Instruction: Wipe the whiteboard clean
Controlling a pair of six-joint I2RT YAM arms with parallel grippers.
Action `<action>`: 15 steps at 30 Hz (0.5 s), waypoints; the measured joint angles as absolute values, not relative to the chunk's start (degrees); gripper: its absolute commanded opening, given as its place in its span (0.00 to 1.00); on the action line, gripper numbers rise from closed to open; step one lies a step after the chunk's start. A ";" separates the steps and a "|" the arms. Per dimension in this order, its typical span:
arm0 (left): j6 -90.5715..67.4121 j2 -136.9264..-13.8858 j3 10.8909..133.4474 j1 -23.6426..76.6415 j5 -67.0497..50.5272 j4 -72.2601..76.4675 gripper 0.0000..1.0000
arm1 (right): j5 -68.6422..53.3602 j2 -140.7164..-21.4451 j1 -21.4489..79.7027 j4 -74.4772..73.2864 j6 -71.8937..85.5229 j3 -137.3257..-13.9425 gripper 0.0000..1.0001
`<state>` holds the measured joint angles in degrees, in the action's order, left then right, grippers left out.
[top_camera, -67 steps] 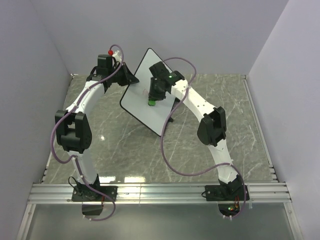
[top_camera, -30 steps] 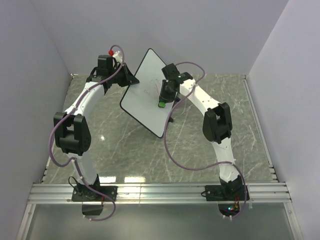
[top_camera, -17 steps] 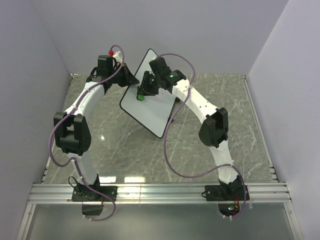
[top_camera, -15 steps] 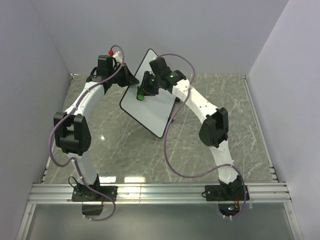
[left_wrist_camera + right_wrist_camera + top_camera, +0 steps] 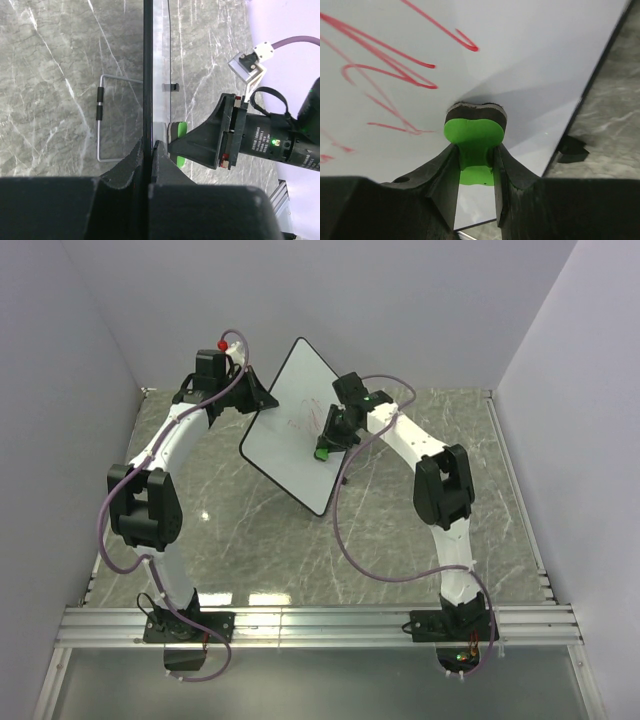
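Well: glossy whiteboard (image 5: 282, 445), squashed green eraser (image 5: 475, 132).

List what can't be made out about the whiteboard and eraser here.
- Top view: red scribbles too small and faint to trace.
- Right wrist view: the scribbles run off the top and left edges.
- Left wrist view: whiteboard is edge-on, its face hidden.
- Wiping face of the eraser: turned to the board, hidden.
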<state>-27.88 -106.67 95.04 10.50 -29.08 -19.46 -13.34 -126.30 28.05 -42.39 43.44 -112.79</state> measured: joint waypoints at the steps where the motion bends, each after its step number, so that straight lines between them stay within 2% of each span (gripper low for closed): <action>1: -27.88 -106.67 95.13 10.50 -29.08 -19.62 0.00 | -12.78 -126.58 27.99 -43.11 43.24 -113.06 0.00; 7: -27.90 -106.67 95.48 10.59 -29.10 -20.05 0.00 | -12.82 -128.95 29.39 -46.06 42.44 -121.86 0.00; 15: -28.12 -105.78 94.30 10.66 -29.45 -19.62 0.00 | -19.92 -132.73 32.03 -37.60 47.27 -135.22 0.00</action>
<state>-28.12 -105.78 94.30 10.66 -29.45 -19.62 -19.92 -132.73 32.03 -37.60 47.27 -135.22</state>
